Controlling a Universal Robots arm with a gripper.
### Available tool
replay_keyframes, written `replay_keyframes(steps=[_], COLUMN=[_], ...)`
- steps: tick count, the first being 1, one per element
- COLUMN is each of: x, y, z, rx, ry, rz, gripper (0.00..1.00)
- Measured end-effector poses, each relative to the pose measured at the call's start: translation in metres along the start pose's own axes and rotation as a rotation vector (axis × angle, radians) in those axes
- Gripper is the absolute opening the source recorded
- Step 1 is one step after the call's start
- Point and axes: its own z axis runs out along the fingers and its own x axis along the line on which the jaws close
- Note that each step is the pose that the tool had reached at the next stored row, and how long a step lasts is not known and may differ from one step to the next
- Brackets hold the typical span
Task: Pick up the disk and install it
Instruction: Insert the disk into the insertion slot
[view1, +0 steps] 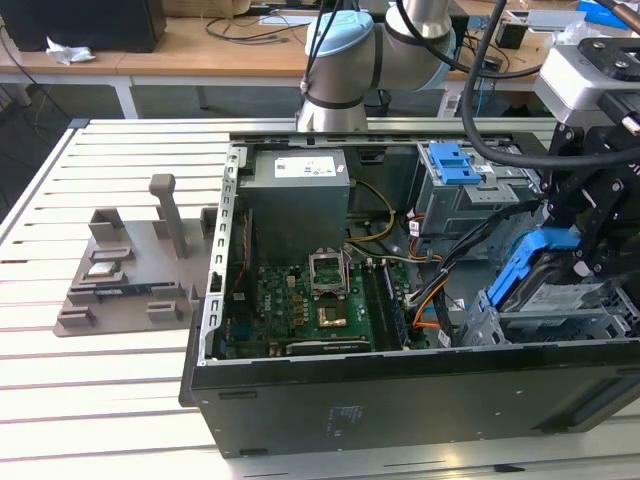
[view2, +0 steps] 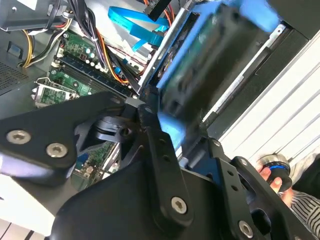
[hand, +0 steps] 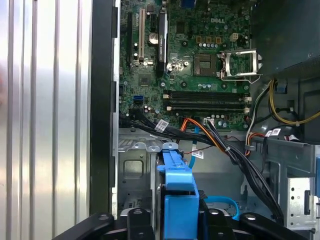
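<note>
At the near corner of the open computer case (view1: 400, 400), on the exterior view's right, the gripper (view1: 580, 240) is clasping the disk (view1: 527, 262) by its blue plastic end. The flat drive is hanging tilted just above the grey sheet-metal drive cage (view1: 600, 325); whether it is touching the cage I cannot tell. In the first wrist view the blue rail is sitting between the black jaw links, which are pressing in on both sides. The black, box-shaped case is lying on its side on a white slatted table (view1: 100, 400) and is holding a green motherboard (view1: 300, 310), a plain grey power-supply box (view1: 297, 195) at the far side, a bare blue latch (view1: 450, 162) far right, and orange and black cables (hand: 200, 130) trailing between them. On the exterior view's left a grey moulded fixture (view1: 120, 270) with an upright post is standing well apart from the case.
</note>
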Motion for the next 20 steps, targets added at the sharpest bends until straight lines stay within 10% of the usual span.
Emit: replay_keyframes(steps=[20], x=[-0.0019], y=[0.0003], z=[-0.0191], rx=[-0.0003], ry=[-0.0048], rz=[0.0], gripper=[0.37])
